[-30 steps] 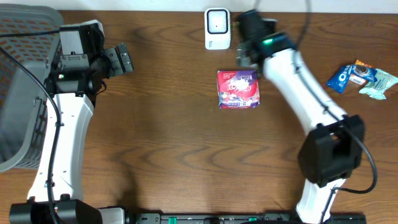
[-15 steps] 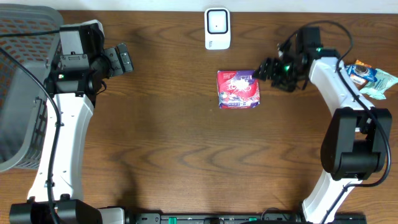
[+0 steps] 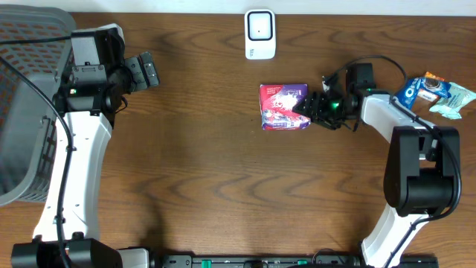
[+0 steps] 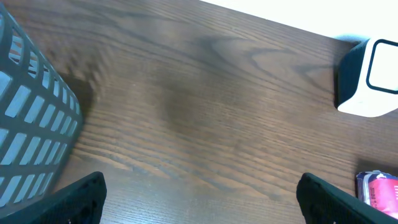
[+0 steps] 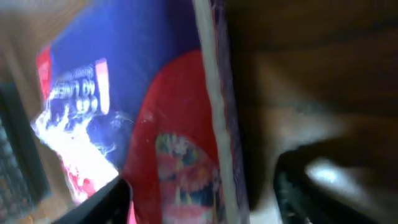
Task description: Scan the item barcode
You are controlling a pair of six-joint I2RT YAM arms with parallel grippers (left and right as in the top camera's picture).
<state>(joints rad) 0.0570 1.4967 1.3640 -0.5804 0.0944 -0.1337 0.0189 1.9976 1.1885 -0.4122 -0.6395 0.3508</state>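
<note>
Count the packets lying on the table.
4: a red-purple packet at centre, a blue Oreo pack at the far right, a blue-and-orange packet against it, a pale teal packet beside it. The basket may hide more.

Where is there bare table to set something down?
Widest: bare table between the left arm and the packet, running to the front edge. Also between the left arm and the scanner. Crowded: right of the packet, where the right arm's jaws sit at its edge, with snack wrappers beyond; basket fills the far left.
</note>
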